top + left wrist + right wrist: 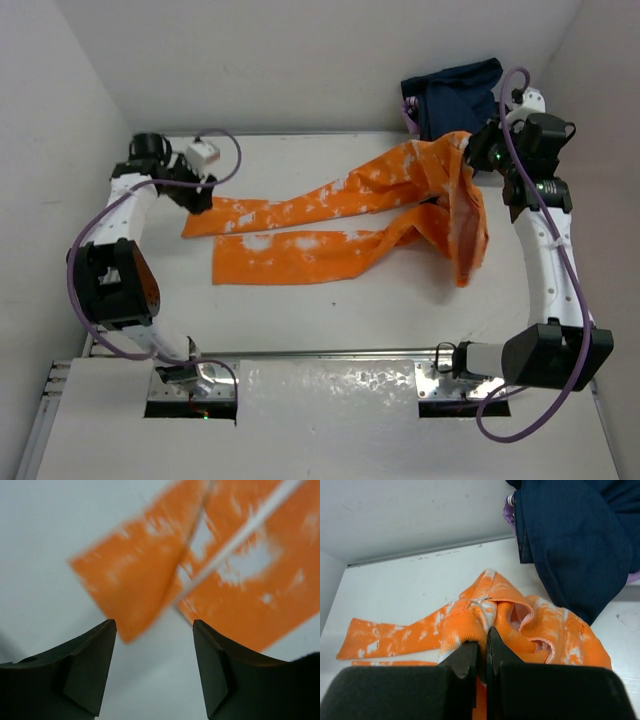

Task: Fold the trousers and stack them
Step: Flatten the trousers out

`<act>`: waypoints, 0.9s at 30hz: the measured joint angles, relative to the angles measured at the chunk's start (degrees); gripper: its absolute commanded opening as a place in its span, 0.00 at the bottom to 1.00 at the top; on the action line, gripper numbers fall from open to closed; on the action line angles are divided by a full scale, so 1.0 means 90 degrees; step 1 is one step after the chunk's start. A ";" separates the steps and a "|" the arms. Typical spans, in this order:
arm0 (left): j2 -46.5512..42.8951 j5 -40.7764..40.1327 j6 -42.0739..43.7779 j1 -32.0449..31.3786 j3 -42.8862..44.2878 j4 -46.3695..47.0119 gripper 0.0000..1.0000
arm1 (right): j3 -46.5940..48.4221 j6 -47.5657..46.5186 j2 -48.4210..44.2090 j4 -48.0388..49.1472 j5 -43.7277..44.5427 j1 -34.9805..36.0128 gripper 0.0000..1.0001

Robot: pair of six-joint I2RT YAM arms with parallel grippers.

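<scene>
Right jaws pinch the trousers [461, 629]; left jaws parted.

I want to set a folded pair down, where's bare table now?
Bare: the strip between the orange tie-dye cloth trousers and the arm bases. Crowded: far right corner, with the dark navy cloth garment and bunched waistband.

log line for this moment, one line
left gripper open by leg ends | right gripper shut on trousers waistband | trousers spread, unfolded
</scene>
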 measured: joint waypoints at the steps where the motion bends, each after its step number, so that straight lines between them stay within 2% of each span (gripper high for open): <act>1: 0.0087 -0.0085 0.0102 -0.0121 -0.0457 -0.0134 0.64 | -0.0092 -0.0012 -0.0063 0.0007 -0.0012 -0.0002 0.00; 3: 0.0308 -0.0437 0.0323 -0.0146 -0.1005 -0.0274 0.67 | -0.0231 -0.0046 -0.0189 0.0022 -0.0083 -0.0002 0.00; 6: 0.0597 -0.1078 0.0826 -0.0051 -0.1275 -0.0243 0.70 | -0.0408 -0.0097 -0.0398 0.0066 -0.0153 -0.0002 0.00; 11: 0.0634 -0.1741 0.1870 0.0000 -0.1695 0.0364 0.72 | -0.0741 -0.0138 -0.0627 0.0172 -0.0202 -0.0002 0.00; 12: 0.0634 -0.1729 0.2084 0.0000 -0.1802 0.0449 0.94 | -0.0833 -0.0146 -0.0668 0.0192 -0.0216 -0.0002 0.00; 13: 0.0634 -0.1683 0.2361 0.0000 -0.1892 0.0508 0.99 | -0.0920 -0.0151 -0.0702 0.0199 -0.0216 -0.0002 0.00; 17: 0.0653 -0.1328 0.3143 0.0000 -0.2324 0.0724 0.99 | -0.1178 -0.0197 -0.0760 0.0158 -0.0209 -0.0002 0.00; 24: 0.1409 -0.1343 0.3113 0.0000 -0.2101 0.1263 0.80 | -0.1219 -0.0313 -0.0767 0.0114 -0.0209 -0.0002 0.00; 26: 0.1583 -0.1326 0.3002 0.0000 -0.1916 0.1494 0.68 | -0.1219 -0.0333 -0.0767 0.0109 -0.0206 -0.0002 0.00; 27: 0.1649 -0.1275 0.2929 0.0000 -0.1868 0.1600 0.53 | -0.1219 -0.0335 -0.0767 0.0109 -0.0204 -0.0002 0.00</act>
